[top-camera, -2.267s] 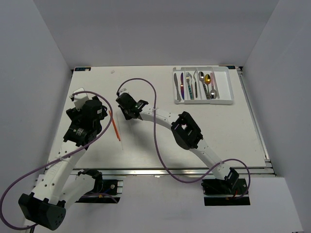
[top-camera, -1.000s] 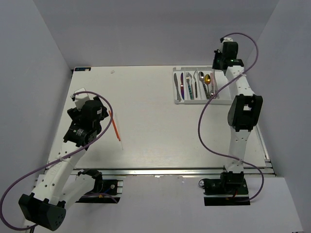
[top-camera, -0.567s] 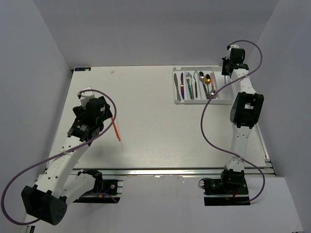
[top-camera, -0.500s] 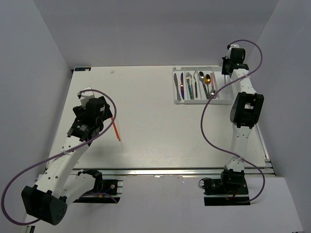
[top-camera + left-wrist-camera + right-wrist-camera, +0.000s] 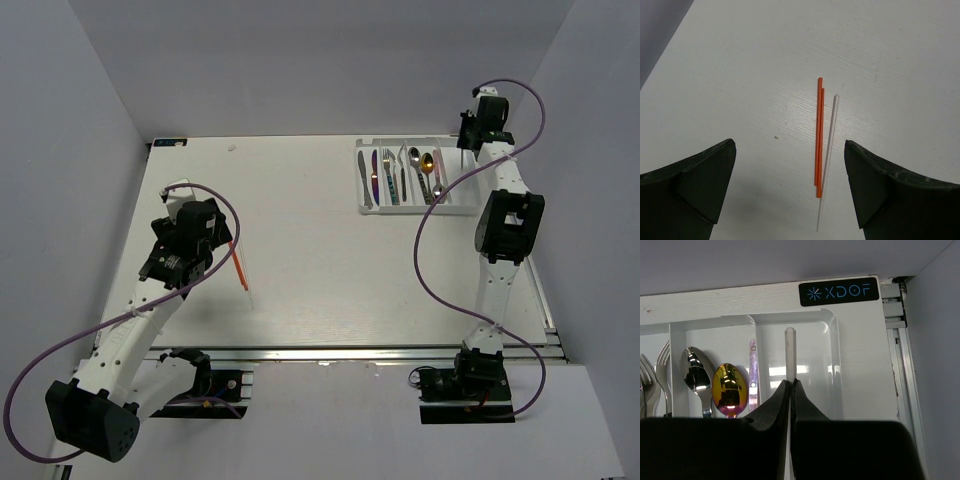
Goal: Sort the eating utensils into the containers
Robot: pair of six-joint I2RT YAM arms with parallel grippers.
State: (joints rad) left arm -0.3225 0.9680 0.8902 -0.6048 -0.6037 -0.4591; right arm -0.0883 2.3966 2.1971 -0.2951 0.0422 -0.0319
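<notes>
Two thin orange-red chopsticks [image 5: 238, 263] lie on the white worktop [image 5: 330, 260] in the top view, just beside the left arm and well apart from the white plastic cutlery tray [image 5: 472, 180] at the far right, where the right arm reaches. From the left wrist, that pair and one pale translucent chopstick [image 5: 829, 150] lie side by side between the left jaws, which gape wide and touch nothing. From the right wrist, the right jaws are pinched tight on a second pale chopstick [image 5: 790, 352], its free end over the tray's rightmost compartment [image 5: 815, 365]. I judge it should go down parallel to the dividers and be released low; whether it touches the floor I cannot tell.
</notes>
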